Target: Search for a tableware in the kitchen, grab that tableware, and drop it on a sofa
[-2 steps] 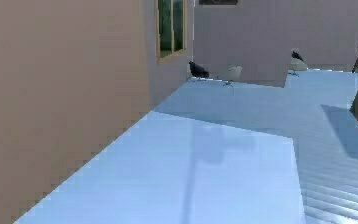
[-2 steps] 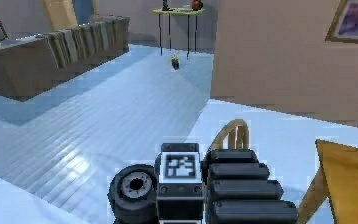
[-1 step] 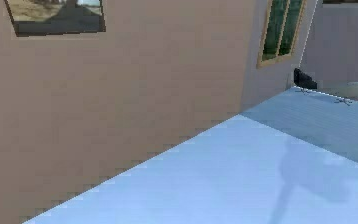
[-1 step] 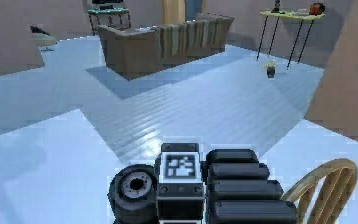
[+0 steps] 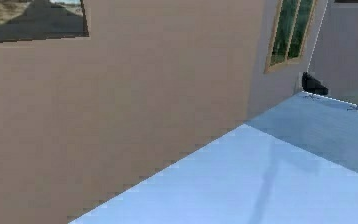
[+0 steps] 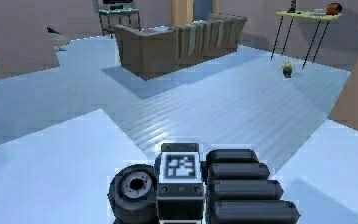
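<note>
I count one brown sofa (image 6: 177, 45) out on the open floor. There are two benches: a thin-legged bench (image 6: 305, 16) with a few small things on top (too small to count), and a darker bench (image 6: 118, 12) beyond the sofa. One small potted plant (image 6: 286, 70) stands on the floor. Along the walls I see one dark chair (image 5: 314, 84), one framed picture (image 5: 37, 18) and one yellow-framed window (image 5: 290, 32).

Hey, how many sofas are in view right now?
1. A brown sofa stands at the arm side view's upper middle, with a striped throw over it. More sofas may be hidden beyond the walls.
</note>
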Available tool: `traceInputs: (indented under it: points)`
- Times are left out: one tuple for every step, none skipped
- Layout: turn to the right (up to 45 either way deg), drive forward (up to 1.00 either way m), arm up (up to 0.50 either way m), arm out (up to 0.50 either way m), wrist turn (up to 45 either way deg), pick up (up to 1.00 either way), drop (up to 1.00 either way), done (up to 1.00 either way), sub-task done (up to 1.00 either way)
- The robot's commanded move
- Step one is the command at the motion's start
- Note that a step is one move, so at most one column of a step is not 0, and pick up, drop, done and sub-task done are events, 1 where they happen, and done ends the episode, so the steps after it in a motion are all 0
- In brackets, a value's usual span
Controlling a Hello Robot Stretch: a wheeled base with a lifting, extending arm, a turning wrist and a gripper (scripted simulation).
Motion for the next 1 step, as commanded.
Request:
traceInputs:
  points:
    - [45.0, 0.0, 0.0, 0.0, 0.0, 0.0, 0.0, 0.0, 0.0]
